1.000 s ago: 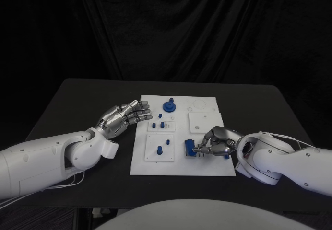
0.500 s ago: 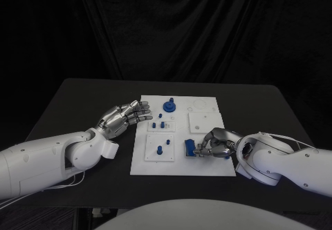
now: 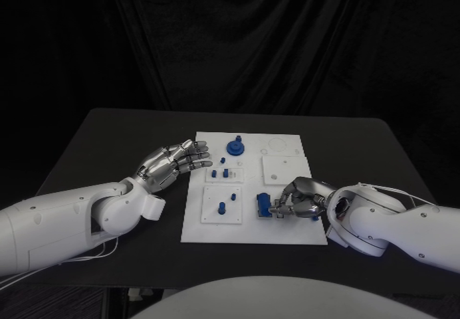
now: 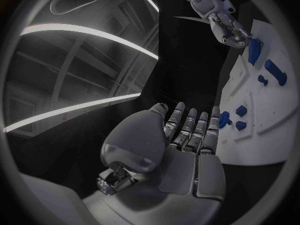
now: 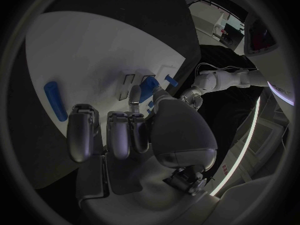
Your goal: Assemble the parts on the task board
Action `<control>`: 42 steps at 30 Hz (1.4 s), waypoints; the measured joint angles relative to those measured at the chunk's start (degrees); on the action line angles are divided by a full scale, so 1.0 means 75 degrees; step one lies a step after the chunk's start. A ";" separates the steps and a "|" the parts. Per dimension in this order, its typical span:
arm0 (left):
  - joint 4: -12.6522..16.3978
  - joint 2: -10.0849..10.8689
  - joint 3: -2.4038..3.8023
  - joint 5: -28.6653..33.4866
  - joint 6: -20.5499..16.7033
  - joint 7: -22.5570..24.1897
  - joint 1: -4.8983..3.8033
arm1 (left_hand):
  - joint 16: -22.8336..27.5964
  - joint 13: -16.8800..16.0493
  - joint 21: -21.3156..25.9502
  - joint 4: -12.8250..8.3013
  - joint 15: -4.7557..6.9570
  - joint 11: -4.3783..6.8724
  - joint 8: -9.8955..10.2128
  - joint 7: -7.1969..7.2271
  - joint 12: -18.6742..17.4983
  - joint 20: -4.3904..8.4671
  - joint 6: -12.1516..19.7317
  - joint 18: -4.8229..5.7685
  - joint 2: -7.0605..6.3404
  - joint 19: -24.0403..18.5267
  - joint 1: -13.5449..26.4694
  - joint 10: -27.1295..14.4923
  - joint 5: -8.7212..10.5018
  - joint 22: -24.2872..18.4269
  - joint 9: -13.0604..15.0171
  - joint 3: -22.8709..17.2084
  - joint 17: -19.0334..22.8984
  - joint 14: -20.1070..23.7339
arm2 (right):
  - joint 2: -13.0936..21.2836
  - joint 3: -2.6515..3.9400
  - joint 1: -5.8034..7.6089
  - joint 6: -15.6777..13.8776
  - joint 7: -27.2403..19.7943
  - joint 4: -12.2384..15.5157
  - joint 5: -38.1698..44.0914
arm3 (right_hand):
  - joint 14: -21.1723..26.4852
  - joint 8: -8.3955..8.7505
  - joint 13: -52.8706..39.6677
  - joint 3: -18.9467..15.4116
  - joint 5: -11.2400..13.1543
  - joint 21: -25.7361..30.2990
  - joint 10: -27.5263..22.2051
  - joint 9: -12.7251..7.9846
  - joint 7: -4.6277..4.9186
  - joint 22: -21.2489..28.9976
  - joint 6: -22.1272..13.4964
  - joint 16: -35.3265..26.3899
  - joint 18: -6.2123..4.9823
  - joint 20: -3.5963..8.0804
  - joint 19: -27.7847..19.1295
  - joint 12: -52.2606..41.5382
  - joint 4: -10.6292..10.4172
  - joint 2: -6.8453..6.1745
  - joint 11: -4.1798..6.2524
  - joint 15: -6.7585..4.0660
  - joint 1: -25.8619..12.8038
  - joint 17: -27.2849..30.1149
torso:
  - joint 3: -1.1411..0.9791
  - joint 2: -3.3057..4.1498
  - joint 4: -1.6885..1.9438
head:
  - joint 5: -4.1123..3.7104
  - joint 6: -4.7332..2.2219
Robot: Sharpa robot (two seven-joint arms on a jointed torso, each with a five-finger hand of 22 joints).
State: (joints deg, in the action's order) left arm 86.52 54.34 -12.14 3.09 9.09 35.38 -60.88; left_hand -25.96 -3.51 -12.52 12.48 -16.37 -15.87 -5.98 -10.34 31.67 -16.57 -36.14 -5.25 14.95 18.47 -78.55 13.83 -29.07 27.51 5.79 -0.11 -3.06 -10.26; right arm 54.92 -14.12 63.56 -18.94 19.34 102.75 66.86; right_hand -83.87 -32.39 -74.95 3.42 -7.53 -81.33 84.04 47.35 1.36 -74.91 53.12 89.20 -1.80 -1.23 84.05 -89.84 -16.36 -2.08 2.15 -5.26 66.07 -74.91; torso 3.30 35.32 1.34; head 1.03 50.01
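The blue block [image 3: 262,204] has barely moved on the task board [image 3: 288,232]; the right hand [image 3: 299,198] still touches it, the left hand [image 3: 173,164] hovering spread and empty, so seating remains.

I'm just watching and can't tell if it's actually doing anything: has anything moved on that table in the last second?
Barely. The right hand has crept slightly toward the blue block at the near right of the task board and still has its fingers at that block; the block has hardly shifted. The left hand stays open beside the board's left edge, and the other blue parts are where they were.
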 measured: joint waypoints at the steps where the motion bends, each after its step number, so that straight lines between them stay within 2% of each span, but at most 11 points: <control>1: 0.0001 0.0000 0.0000 0.0000 0.0000 -0.0001 0.0001 | 0.0000 0.0000 0.0000 0.0000 0.0000 0.0000 0.0000 0.0000 0.0000 0.0000 0.0000 0.0000 0.0000 0.0000 0.0000 0.0000 0.0000 0.0000 0.0000 0.0000 0.0000 0.0000 | -0.0011 0.0000 -0.0001 0.0000 0.0000 -0.0010 0.0000 | 0.0000 0.0000 0.0000 0.0021 0.0000 0.0026 0.0000 0.0008 0.0000 0.0000 0.0000 0.0000 0.0000 0.0000 0.0000 0.0000 0.0020 0.0018 0.0000 0.0000 0.0018 0.0000 | 0.0000 0.0000 0.0000 | 0.0005 0.0000; 9: 0.0002 0.0000 0.0000 0.0000 0.0003 -0.0010 0.0005 | 0.0000 0.0000 0.0000 0.0000 0.0000 0.0000 0.0000 0.0000 0.0000 0.0000 0.0000 0.0000 0.0000 0.0000 0.0000 0.0000 0.0000 0.0000 0.0000 0.0000 0.0000 0.0000 | -0.0086 0.0001 -0.0004 0.0005 0.0000 -0.0061 0.0001 | -0.0028 -0.0031 0.0001 0.0042 0.0002 0.0027 0.0000 0.0014 0.0000 0.0000 0.0000 0.0000 -0.0001 0.0000 0.0000 0.0000 0.0042 0.0090 0.0000 -0.0028 0.0090 0.0000 | 0.0001 0.0002 0.0004 | 0.0013 0.0000; 13: 0.0003 0.0000 0.0000 0.0000 0.0006 -0.0015 0.0006 | 0.0000 0.0000 0.0000 0.0000 0.0000 0.0000 0.0000 0.0000 0.0000 0.0000 0.0000 0.0000 0.0000 0.0000 0.0000 0.0000 0.0000 0.0000 0.0000 0.0000 0.0000 0.0000 | -0.0117 0.0001 -0.0005 0.0014 -0.0001 -0.0077 0.0001 | -0.0028 -0.0041 0.0001 0.0064 0.0122 0.0027 0.0000 0.0028 0.0000 0.0000 0.0000 0.0000 0.0000 0.0027 -0.0027 0.0000 0.0064 0.0098 0.0000 -0.0028 0.0260 0.0000 | 0.0001 0.0003 0.0004 | 0.0016 0.0000; 20: 0.0003 -0.0004 0.0000 0.0000 0.0011 -0.0024 0.0011 | -0.0057 0.0000 0.0000 0.0000 -0.0028 0.0027 0.0000 0.0000 0.0000 0.0000 0.0000 0.0000 0.0000 0.0000 0.0000 0.0027 0.0000 0.0001 0.0000 0.0000 -0.0008 -0.0028 | -0.0165 0.0003 -0.0005 0.0085 -0.0003 -0.0093 0.0002 | -0.0029 -0.0060 0.0002 0.0112 0.0197 0.0058 -0.0029 0.0043 -0.0028 0.0000 -0.0028 -0.0032 0.0000 0.0056 0.0001 0.0000 0.0351 0.0033 0.0028 -0.0028 0.0827 0.0000 | 0.0001 0.0003 0.0004 | 0.0028 0.0000; 25: 0.0002 -0.0005 0.0000 0.0000 0.0015 -0.0029 0.0012 | -0.0057 0.0000 0.0000 0.0000 -0.0028 0.0027 0.0000 0.0000 0.0000 0.0000 0.0000 -0.0001 0.0000 0.0000 0.0000 0.0027 0.0000 0.0001 0.0000 0.0000 -0.0008 -0.0028 | -0.0196 0.0004 -0.0008 0.0190 -0.0003 -0.0100 0.0002 | -0.0002 -0.0060 0.0002 0.0199 -0.0240 0.0090 0.0000 -0.0013 -0.0055 0.0001 -0.0055 -0.0032 0.0000 0.0056 0.0001 0.0000 0.0602 0.0018 0.0056 -0.0055 0.1291 0.0000 | 0.0001 0.0004 0.0002 | 0.0018 0.0000; 30: 0.0001 -0.0006 0.0001 0.0000 0.0018 -0.0034 0.0013 | -0.0057 0.0000 0.0000 -0.0022 -0.0028 0.0027 0.0000 0.0000 0.0000 0.0000 0.0000 0.0000 0.0000 0.0000 0.0000 0.0027 0.0000 0.0001 0.0000 -0.0022 -0.0007 -0.0028 | -0.0210 0.0004 -0.0014 0.0311 -0.0002 -0.0117 0.0003 | -0.0001 -0.0030 0.0003 0.0199 -0.0286 0.0090 -0.0001 -0.0034 -0.0055 0.0001 -0.0055 -0.0032 0.0001 0.0056 0.0001 0.0000 0.0644 -0.0021 0.0056 -0.0056 0.1385 0.0000 | 0.0001 0.0003 0.0001 | 0.0029 0.0000; 35: 0.0000 -0.0005 0.0001 0.0000 0.0022 -0.0037 0.0017 | -0.0057 0.0000 0.0000 -0.0022 -0.0028 0.0027 0.0000 0.0000 0.0000 0.0000 0.0000 -0.0001 0.0000 0.0000 0.0000 0.0027 0.0000 0.0001 0.0000 -0.0022 -0.0007 -0.0028 | -0.0192 0.0004 -0.0019 0.0368 -0.0006 -0.0117 0.0003 | -0.0001 -0.0016 0.0003 0.0196 -0.0253 0.0090 -0.0001 -0.0057 -0.0055 0.0001 -0.0055 -0.0032 0.0000 0.0056 0.0001 0.0000 0.0641 -0.0022 0.0055 -0.0055 0.1386 0.0000 | 0.0001 -0.0001 -0.0004 | 0.0035 0.0000; 38: 0.0001 -0.0004 0.0001 0.0000 0.0024 -0.0038 0.0019 | -0.0057 0.0000 0.0000 -0.0022 -0.0028 0.0027 0.0000 0.0000 0.0000 0.0000 0.0000 0.0000 0.0000 0.0000 0.0000 0.0027 0.0000 0.0001 0.0000 -0.0022 -0.0006 -0.0028 | -0.0108 0.0004 -0.0019 0.0359 -0.0020 -0.0050 0.0003 | -0.0001 0.0007 0.0003 0.0102 -0.0162 0.0090 -0.0001 -0.0077 -0.0054 0.0001 -0.0055 -0.0031 0.0000 0.0056 0.0001 0.0000 0.0548 -0.0027 0.0055 -0.0055 0.1381 0.0000 | 0.0001 -0.0001 -0.0004 | 0.0022 0.0000; 40: 0.0002 -0.0002 0.0001 0.0000 0.0025 -0.0038 0.0020 | -0.0057 0.0000 0.0000 -0.0022 -0.0028 0.0027 0.0000 0.0000 0.0000 0.0000 0.0000 0.0000 0.0000 0.0000 0.0000 0.0027 0.0000 0.0001 0.0000 -0.0022 -0.0006 -0.0028 | -0.0017 0.0008 -0.0019 0.0334 -0.0036 0.0037 0.0004 | -0.0001 0.0007 0.0004 0.0002 -0.0060 0.0090 -0.0001 -0.0093 -0.0055 0.0001 -0.0055 -0.0032 0.0000 0.0056 0.0001 0.0000 0.0447 -0.0154 0.0055 -0.0055 0.1248 0.0000 | 0.0001 -0.0001 -0.0004 | 0.0014 0.0000; 42: 0.0004 0.0004 0.0001 0.0000 0.0026 -0.0039 0.0022 | -0.0057 0.0000 0.0000 -0.0001 -0.0028 0.0007 0.0000 0.0000 0.0000 0.0000 0.0000 0.0000 0.0000 0.0000 0.0000 0.0047 0.0000 0.0001 0.0000 -0.0042 -0.0006 -0.0028 | 0.0129 0.0019 -0.0018 0.0281 -0.0059 0.0181 0.0004 | -0.0001 0.0007 0.0004 -0.0090 0.0004 0.0090 -0.0001 -0.0107 -0.0027 0.0001 -0.0027 -0.0031 0.0000 0.0056 0.0001 0.0000 0.0314 -0.0178 0.0055 -0.0055 0.1096 0.0000 | 0.0000 -0.0001 -0.0003 | 0.0007 0.0000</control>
State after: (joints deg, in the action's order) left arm 86.55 54.37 -12.13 3.09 9.28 35.09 -60.71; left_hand -26.38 -3.52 -12.52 12.48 -16.58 -15.82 -5.98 -10.34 31.67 -16.58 -36.14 -5.25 14.95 18.47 -78.55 14.19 -29.07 27.52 5.80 -0.43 -3.10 -10.47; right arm 55.89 -13.97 63.43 -16.84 18.90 104.10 66.88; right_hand -83.88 -32.34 -74.92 2.75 -7.50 -80.65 84.03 46.54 1.16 -74.91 52.91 88.97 -1.80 -0.82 84.06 -89.84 -14.00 -3.42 2.57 -5.67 74.29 -74.91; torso 3.30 35.31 1.32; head 1.08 50.01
